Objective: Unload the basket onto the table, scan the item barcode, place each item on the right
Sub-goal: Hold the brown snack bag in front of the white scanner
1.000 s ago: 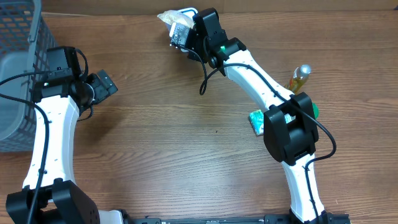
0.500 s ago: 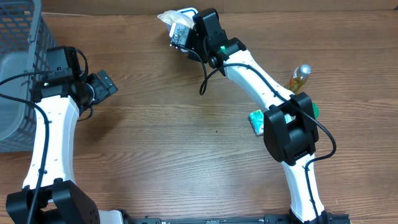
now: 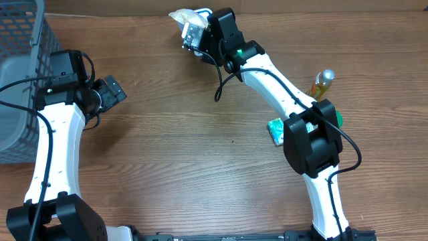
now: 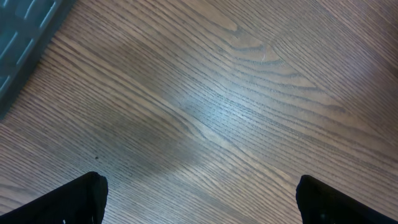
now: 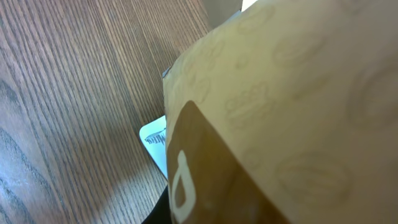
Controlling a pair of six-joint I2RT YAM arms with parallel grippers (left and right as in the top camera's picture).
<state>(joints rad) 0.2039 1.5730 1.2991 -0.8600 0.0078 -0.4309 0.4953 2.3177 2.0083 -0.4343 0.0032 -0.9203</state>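
Two arms: both are in the overhead view; only the right one is engaged with an item.
Item location: the tan packet (image 3: 184, 19) is at the far edge of the table (image 3: 200, 167), at the tip of the right gripper (image 3: 198, 35).
Right fingers: closed on the tan packet, which fills the right wrist view.
Left fingers: the left gripper (image 3: 112, 92) stands spread wide and empty over bare wood, just beside the grey basket (image 3: 17, 100).
Under the item: a white card (image 5: 155, 140) shows below the packet; whether the two touch cannot be told.
Barcode: not identifiable in any view; a brown printed patch faces the right wrist camera.
Handling, weight: probably light, a small film pouch.
Handling, stiffness: soft and crinkly; the film probably buckles under a pinch and may slide between the pads.
Handling, fragility: contents are unknown, so squeeze no harder than needed.
Grip point: take a flat side margin or sealed end, clear of any printed code, to leave the label flat and readable.
Other items: a bottle (image 3: 324, 83) and a teal packet (image 3: 275, 130) lie near the right arm's elbow.
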